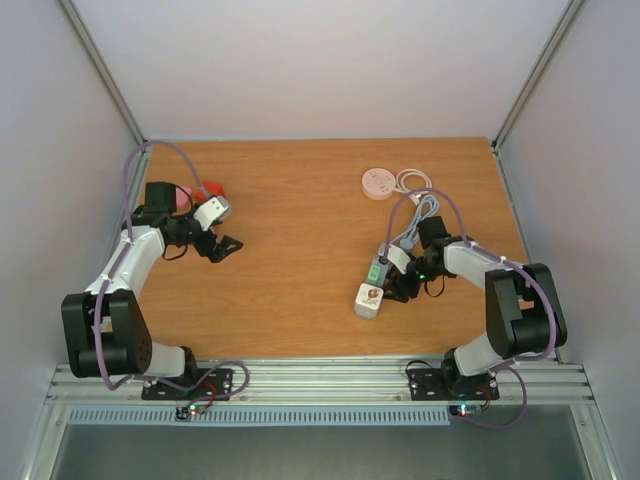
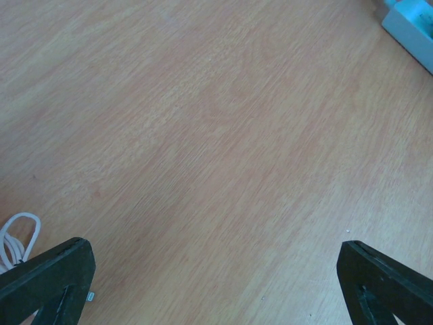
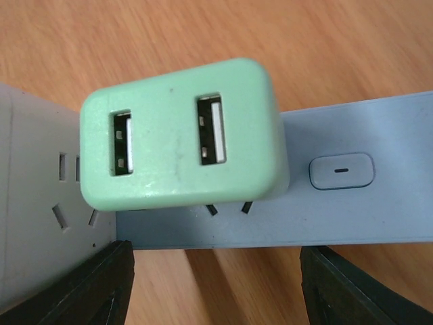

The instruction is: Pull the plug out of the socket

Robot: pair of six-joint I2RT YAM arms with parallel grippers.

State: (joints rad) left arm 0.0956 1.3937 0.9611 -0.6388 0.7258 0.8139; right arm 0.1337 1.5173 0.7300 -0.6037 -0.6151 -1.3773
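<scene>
My right pincer (image 3: 216, 281) apart, fingers at the frame's bottom corners, green plug (image 3: 183, 132) just above them at centre, seated in the grey socket (image 3: 365, 210), my left pincer (image 2: 216, 277) wide apart over the table (image 2: 216, 135).

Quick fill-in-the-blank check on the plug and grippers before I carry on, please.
The plug at the power strip is coloured ___.
Its face shows ___ USB ports.
The left gripper is fully ___.
In the right wrist view, the strip's button lies to the plug's ___.
Missing: green, two, open, right.
</scene>
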